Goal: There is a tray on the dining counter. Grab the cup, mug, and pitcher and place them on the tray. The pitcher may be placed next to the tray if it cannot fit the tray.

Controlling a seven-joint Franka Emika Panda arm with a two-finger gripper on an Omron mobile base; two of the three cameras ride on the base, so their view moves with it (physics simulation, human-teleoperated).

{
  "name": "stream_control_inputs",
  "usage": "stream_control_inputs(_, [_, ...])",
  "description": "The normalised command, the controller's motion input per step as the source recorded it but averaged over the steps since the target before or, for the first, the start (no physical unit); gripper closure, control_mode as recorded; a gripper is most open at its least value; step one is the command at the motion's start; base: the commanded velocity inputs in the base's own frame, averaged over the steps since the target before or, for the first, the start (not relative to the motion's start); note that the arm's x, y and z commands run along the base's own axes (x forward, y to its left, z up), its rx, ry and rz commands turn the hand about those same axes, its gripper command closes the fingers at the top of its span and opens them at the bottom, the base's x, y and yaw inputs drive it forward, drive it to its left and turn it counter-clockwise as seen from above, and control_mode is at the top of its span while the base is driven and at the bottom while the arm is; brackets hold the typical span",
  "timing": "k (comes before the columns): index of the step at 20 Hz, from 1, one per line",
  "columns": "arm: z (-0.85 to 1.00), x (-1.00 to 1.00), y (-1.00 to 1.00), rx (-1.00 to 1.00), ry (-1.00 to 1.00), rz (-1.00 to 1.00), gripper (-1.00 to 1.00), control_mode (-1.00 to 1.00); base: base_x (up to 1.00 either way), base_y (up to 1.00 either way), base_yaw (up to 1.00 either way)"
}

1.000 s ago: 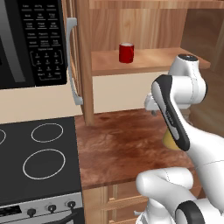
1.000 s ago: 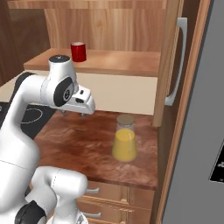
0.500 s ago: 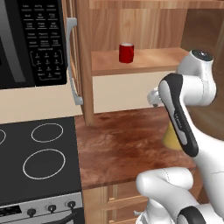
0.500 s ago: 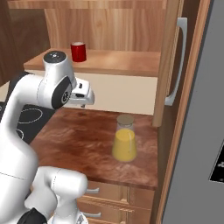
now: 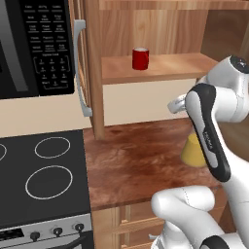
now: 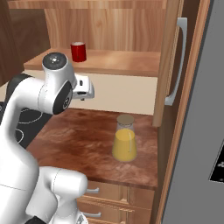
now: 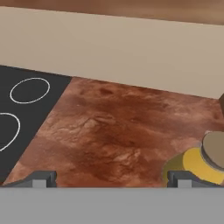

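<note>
The hand (image 7: 109,178) has drawn back and tilted up, fingers spread and holding nothing. Glass pitcher, yellow-orange below, stands on the mottled wood worktop (image 6: 83,140); the red cylindrical mug (image 5: 140,59) sits on the shelf (image 5: 165,67).

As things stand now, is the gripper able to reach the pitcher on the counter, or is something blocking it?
Probably yes. The gripper is open and holds nothing, and the pitcher stands alone on the countertop, low and to one side in the hand view. Nothing lies between them.
</note>
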Motion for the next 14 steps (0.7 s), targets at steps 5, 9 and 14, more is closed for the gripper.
stream_control_inputs(5, [0.64, 0.00, 0.00, 0.00, -0.11, 0.04, -1.00, -1.00, 0.00, 0.00, 0.00])
stream_control_inputs(9, [0.66, 0.00, 0.00, 0.00, -0.07, 0.01, -1.00, -1.00, 0.00, 0.00, 0.00])
stream_control_inputs(14, [0.48, 0.03, 0.00, 0.00, -0.03, 0.00, -1.00, -1.00, 0.00, 0.00, 0.00])
